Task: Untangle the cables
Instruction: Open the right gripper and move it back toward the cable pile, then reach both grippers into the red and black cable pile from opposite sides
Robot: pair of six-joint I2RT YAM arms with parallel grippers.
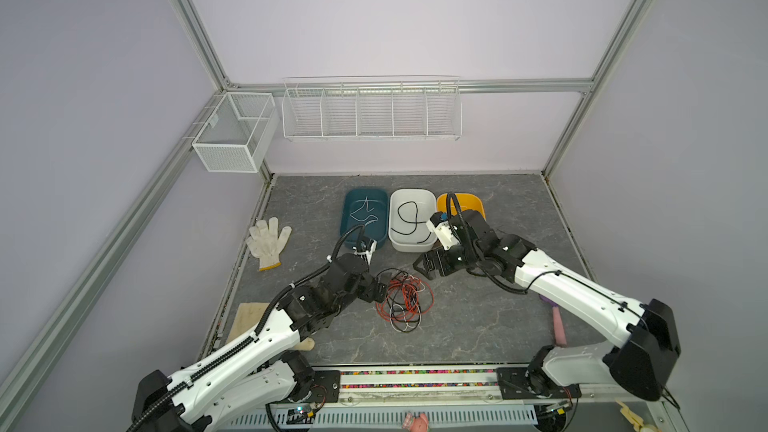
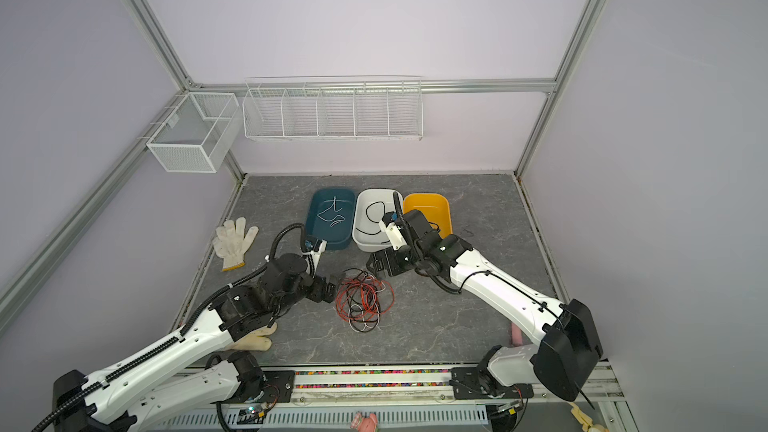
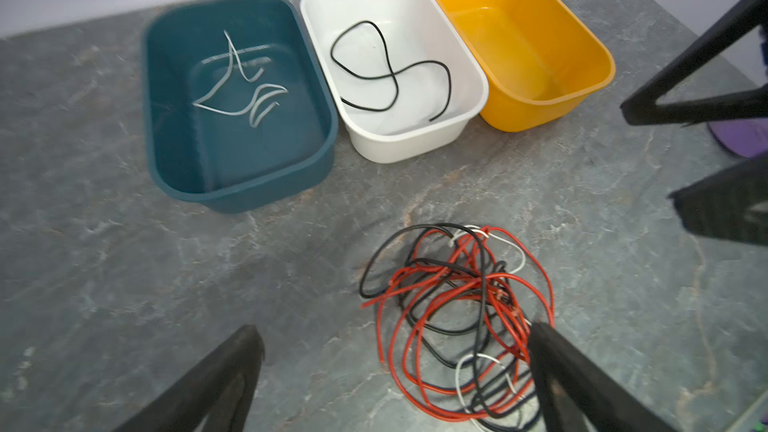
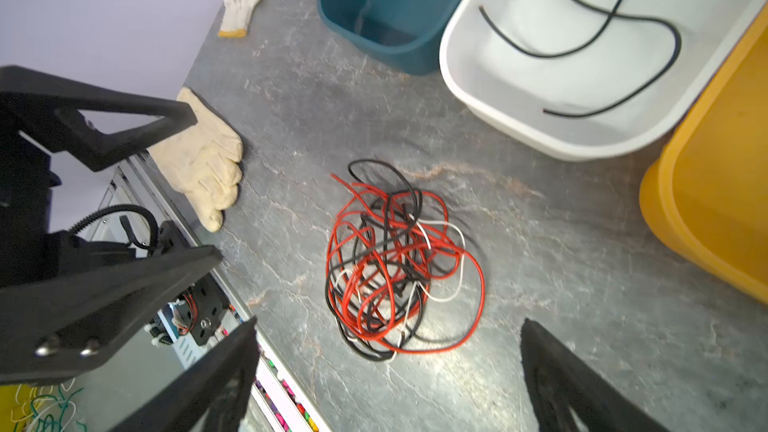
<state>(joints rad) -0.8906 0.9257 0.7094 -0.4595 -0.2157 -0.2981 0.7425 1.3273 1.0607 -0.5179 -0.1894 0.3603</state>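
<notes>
Soft, even light, faint shadows. Both top views are sharp, frame rails (image 1: 187,14) bowing near the edges. My left wrist view shows the teal tub (image 3: 249,197); my left tool (image 3: 395,328) blurs at the lower edge

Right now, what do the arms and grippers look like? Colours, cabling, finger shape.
The left arm and right arm have white shells and black joints. A black ribbed hose runs along the left, a thin black lead along the right. The left gripper and right gripper are black, with fingers shaped as hollow triangular frames. A white camera sits on each wrist.
</notes>
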